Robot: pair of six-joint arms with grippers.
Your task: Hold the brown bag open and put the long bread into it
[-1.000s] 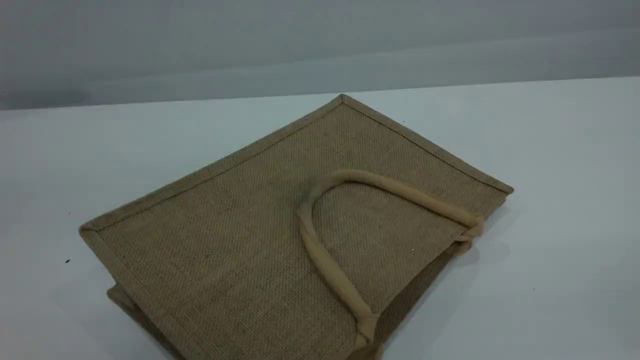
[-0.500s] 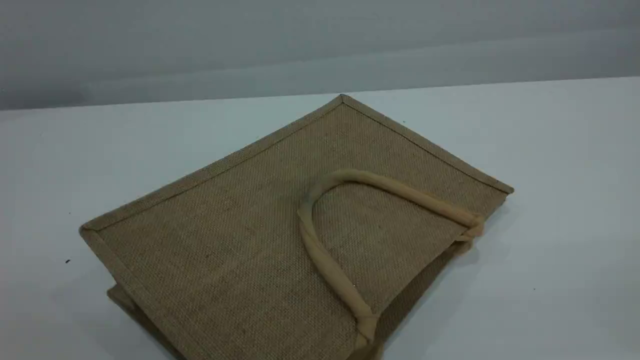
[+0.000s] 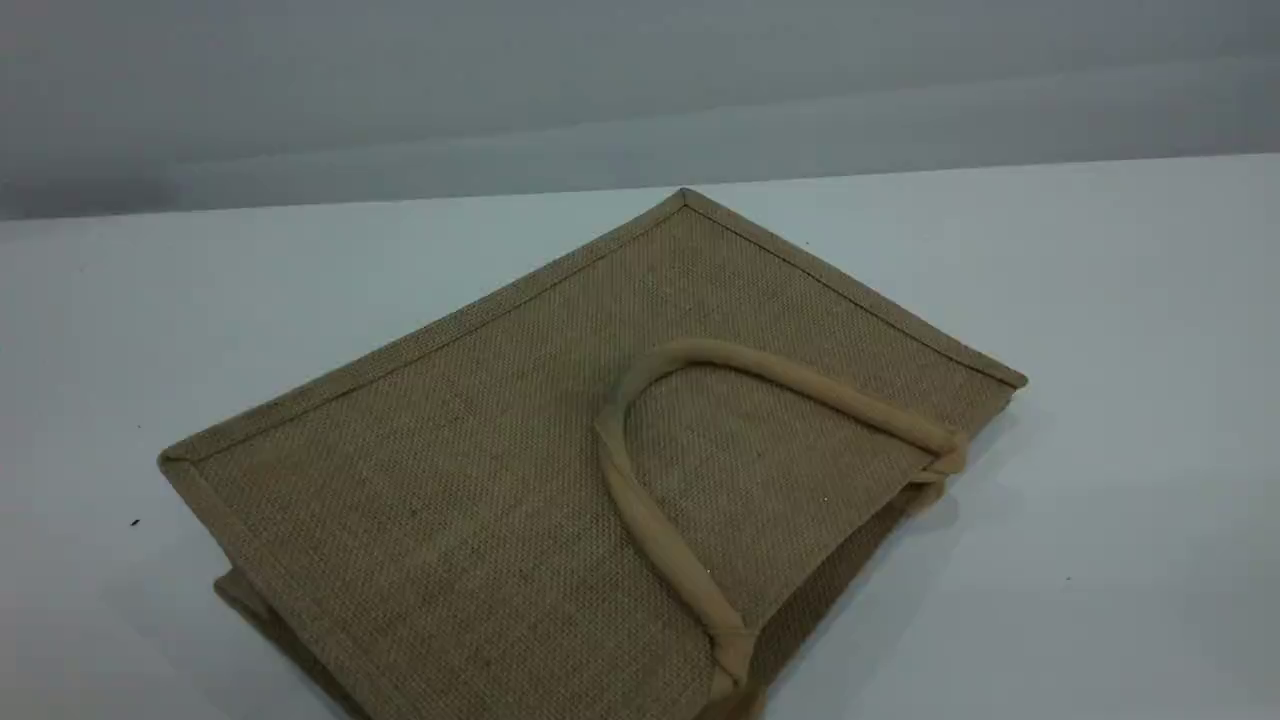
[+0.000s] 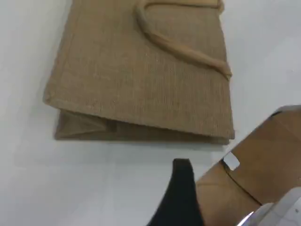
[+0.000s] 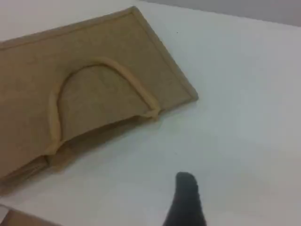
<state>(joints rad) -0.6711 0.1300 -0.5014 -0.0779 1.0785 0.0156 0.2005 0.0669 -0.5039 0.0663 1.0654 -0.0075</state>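
The brown bag (image 3: 480, 480) lies flat on the white table (image 3: 1100, 300), handle (image 3: 650, 520) draped on top (folded shut). The left gripper (image 4: 181, 190) and right gripper (image 5: 186, 200) hover nearby, jaws wide, holding nothing.

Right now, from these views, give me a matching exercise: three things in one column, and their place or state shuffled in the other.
1. tan woven jute bag
2. beige rope loop handle
3. white table

A. folded back onto the bag's top panel
B. carries the bag
C. lying flat, collapsed

Pairs: 1-C, 2-A, 3-B
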